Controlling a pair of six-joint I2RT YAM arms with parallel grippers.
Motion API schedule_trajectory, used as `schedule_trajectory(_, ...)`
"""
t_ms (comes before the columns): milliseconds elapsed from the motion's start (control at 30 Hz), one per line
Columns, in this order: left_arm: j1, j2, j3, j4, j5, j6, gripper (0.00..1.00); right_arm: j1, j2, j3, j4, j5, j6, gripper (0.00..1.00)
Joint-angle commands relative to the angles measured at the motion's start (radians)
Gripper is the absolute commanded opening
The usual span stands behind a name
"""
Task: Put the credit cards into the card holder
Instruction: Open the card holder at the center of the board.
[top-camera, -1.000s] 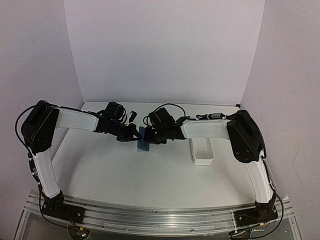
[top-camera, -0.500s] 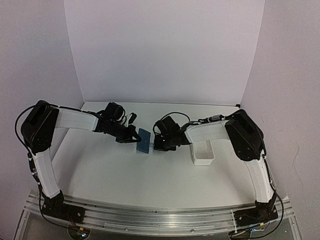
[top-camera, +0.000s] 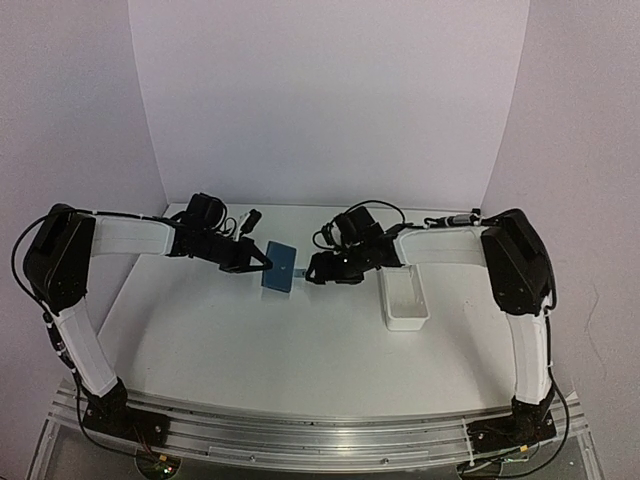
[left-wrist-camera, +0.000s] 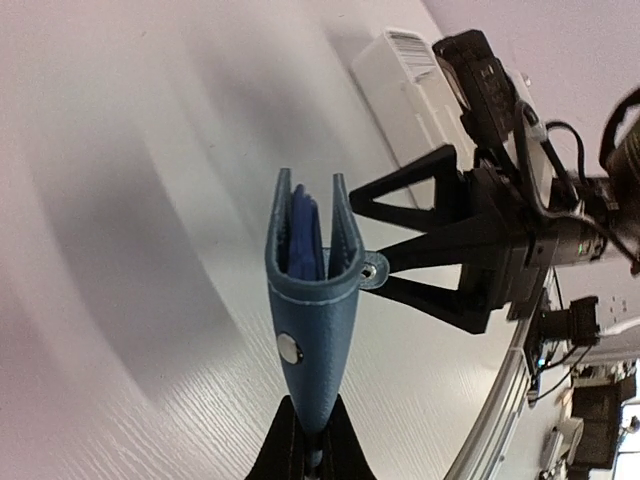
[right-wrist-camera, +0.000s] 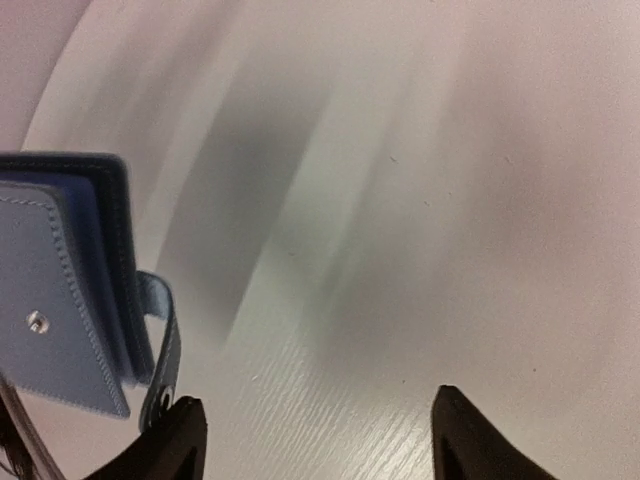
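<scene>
Left fingers (left-wrist-camera: 282, 458) clench the blue card holder (left-wrist-camera: 310, 310) by its lower edge, aloft over the bench (left-wrist-camera: 120, 200), cards (left-wrist-camera: 303, 230) seated inside. My right fingers (right-wrist-camera: 170, 445) stand released beside the clasp tab (left-wrist-camera: 372, 270); next, I judge, comes gripping the holder with them as the left ones let go.

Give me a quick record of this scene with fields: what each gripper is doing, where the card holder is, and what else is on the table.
left gripper: shut on one edge of the card holder
right gripper: open, jaws apart, holding nothing
card holder: blue, between the two grippers
clasp tab: unfastened, hanging loose next to one right finger
cards: blue edges showing between the holder's covers
white tray: on the table, to the right of the right gripper
</scene>
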Motion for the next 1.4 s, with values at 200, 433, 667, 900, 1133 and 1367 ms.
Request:
schedule_trajectory(200, 0.032, -0.221, -0.018, 0.116, 0.24, 0.335, 0.0, -0.072, -0.33, -0.037, 0.118, -0.46, -0.31, 0.9)
schedule_trajectory(433, 0.03, -0.222, 0.014, 0.125, 0.242, 0.349, 0.0, -0.07, -0.282, -0.044, 0.233, -0.537, -0.257, 0.84)
schedule_trajectory(667, 0.016, -0.226, 0.013, 0.131, 0.255, 0.343, 0.0, -0.07, -0.208, -0.061, 0.238, -0.529, -0.221, 0.66)
schedule_trajectory(900, -0.003, -0.245, -0.01, 0.131, 0.279, 0.325, 0.0, -0.071, -0.204, -0.08, 0.242, -0.489, -0.206, 0.25)
schedule_trajectory(1133, -0.003, -0.239, -0.02, 0.153, 0.229, 0.243, 0.06, -0.07, -0.24, -0.107, 0.234, -0.438, -0.202, 0.0)
schedule_trajectory(1367, 0.103, -0.174, -0.001, 0.083, 0.024, 0.126, 0.82, -0.057, -0.322, -0.165, 0.219, -0.452, -0.138, 0.0)
